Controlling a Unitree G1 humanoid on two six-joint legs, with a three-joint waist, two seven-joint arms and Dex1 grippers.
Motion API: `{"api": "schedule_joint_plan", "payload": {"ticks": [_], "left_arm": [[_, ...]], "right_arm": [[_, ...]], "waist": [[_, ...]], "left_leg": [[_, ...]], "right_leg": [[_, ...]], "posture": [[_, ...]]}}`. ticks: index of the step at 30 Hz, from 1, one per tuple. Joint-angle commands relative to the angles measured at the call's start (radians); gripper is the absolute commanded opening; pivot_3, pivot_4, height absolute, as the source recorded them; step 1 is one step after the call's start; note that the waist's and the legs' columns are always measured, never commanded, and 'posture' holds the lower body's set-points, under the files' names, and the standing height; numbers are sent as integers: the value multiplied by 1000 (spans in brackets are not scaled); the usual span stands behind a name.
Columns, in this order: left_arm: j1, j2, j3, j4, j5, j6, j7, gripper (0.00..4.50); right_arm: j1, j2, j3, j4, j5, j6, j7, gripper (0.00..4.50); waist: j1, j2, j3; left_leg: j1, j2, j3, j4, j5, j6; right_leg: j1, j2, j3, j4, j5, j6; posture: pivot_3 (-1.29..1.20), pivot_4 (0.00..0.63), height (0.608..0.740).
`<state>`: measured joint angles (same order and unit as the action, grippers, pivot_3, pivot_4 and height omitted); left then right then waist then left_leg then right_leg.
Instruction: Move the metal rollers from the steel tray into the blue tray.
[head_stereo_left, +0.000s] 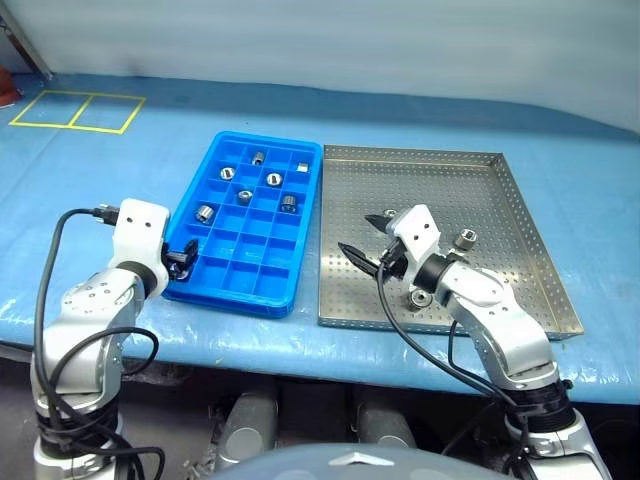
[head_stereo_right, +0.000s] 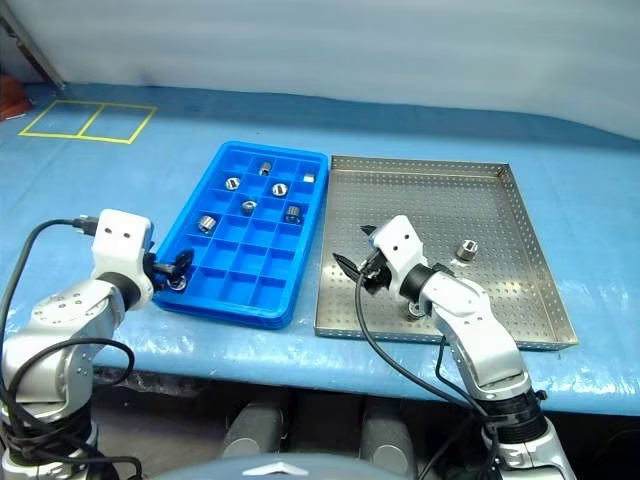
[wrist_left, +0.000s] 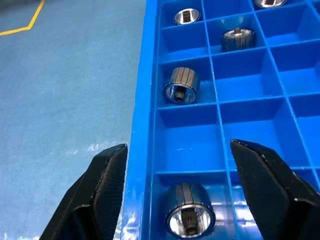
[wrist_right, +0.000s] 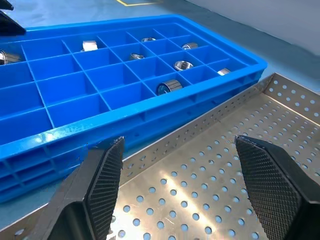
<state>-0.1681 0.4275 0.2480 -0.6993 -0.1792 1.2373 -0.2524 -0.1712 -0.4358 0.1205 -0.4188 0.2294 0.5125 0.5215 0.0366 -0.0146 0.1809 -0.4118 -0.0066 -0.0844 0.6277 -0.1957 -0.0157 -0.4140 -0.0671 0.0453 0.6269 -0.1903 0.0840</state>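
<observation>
The left gripper (wrist_left: 177, 187) hangs open and empty over the blue tray's (head_stereo_left: 300, 225) near-left cell, straddling its wall; withdrawing carelessly could nudge the tray. Eight rollers (wrist_left: 182, 84) sit in it, counting the one just under that gripper. The right gripper (head_stereo_left: 366, 238), open and empty, hovers over the steel tray (head_stereo_left: 500, 200); three rollers remain there, one beside its wrist, easily knocked.
</observation>
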Motion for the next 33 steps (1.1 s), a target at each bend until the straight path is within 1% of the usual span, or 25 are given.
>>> {"api": "schedule_joint_plan", "payload": {"ticks": [1, 4, 7, 9, 10, 13, 15, 17, 22, 26, 29, 31, 33], "left_arm": [[-54, -55, 14, -12, -74, -82, -43, 3636], [-99, -74, -99, 34, -105, -143, -92, 3636], [-189, -87, -309, 144, -100, -279, -187, 3636], [-260, -105, -409, 261, -74, -380, -233, 3636], [-296, -123, -446, 326, -62, -429, -249, 3636], [-366, -169, -518, 474, -60, -536, -321, 3636], [-412, -199, -586, 572, -53, -601, -395, 3636], [-456, -229, -649, 671, -42, -659, -468, 3636], [-519, -288, -726, 848, -5, -751, -563, 3636], [-538, -324, -765, 954, 50, -807, -577, 3636], [-545, -347, -776, 1017, 83, -832, -573, 3636], [-552, -370, -774, 1063, 104, -843, -555, 3636], [-557, -385, -778, 1101, 135, -852, -534, 3636]], "right_arm": [[3, -10, -26, -52, -15, 3, -24, 3725], [19, -19, -47, -74, -43, 27, -67, 3725], [75, -51, -106, -155, -7, 99, -65, 3725], [124, -87, -139, -206, -12, 134, -67, 3725], [148, -103, -156, -226, -19, 151, -72, 3725], [203, -135, -188, -269, -37, 197, -94, 3725], [256, -146, -223, -310, -44, 220, -108, 3725], [313, -148, -261, -354, -53, 238, -125, 3725], [420, -119, -314, -436, -61, 259, -164, 3725], [478, -91, -328, -482, -73, 260, -188, 3725], [507, -76, -327, -507, -82, 260, -204, 3725], [521, -66, -332, -522, -86, 256, -212, 3725], [531, -59, -334, -531, -90, 251, -216, 3725]], "waist": [[0, 0, 0], [-2, 0, 0], [-2, 0, 0], [-7, 0, 0], [-9, 0, 0], [-46, 0, -1], [-71, 1, -1], [-84, 2, -2], [-137, 1, -2], [-186, 1, -2], [-232, 1, -2], [-267, 1, -2], [-291, 1, -2]], "left_leg": [[0, 0, 0, 0, 0, 0], [0, 0, 0, 0, 0, 0], [0, -1, 0, 1, 0, 0], [-2, -1, 0, 1, 0, 0], [-2, -2, 1, 1, 0, 0], [-2, -2, 2, 1, 0, 0], [-1, -1, 3, 1, -1, 1], [-1, -1, 3, 1, -1, 2], [-1, -1, 6, 1, -1, 3], [-1, -1, 7, 2, -2, 3], [-1, -1, 7, 2, -2, 3], [-1, -1, 6, 2, -2, 3], [-1, -1, 6, 1, -2, 3]], "right_leg": [[0, 0, 0, 0, 0, 0], [0, 0, 0, 0, 0, 0], [0, 0, 0, 0, 0, 0], [1, -1, 0, -1, 0, 0], [0, -1, 1, -2, 0, 0], [0, -1, 1, -2, 0, 0], [-1, -1, 2, -2, 0, 0], [-1, -1, 3, -2, 0, 0], [-1, 0, 5, -2, 0, 1], [-1, 0, 6, -1, 0, 1], [-1, 0, 6, -1, 0, 1], [-1, 0, 6, -1, 0, 2], [-1, 0, 6, -1, 0, 2]], "posture": [[111, 150, 740], [67, 150, 740], [3, 150, 740], [-35, 150, 740], [-52, 150, 740], [-119, 150, 740], [-174, 150, 740], [-227, 150, 740], [-325, 150, 740], [-379, 150, 740], [-417, 150, 740], [-430, 150, 740], [-434, 150, 740]]}}
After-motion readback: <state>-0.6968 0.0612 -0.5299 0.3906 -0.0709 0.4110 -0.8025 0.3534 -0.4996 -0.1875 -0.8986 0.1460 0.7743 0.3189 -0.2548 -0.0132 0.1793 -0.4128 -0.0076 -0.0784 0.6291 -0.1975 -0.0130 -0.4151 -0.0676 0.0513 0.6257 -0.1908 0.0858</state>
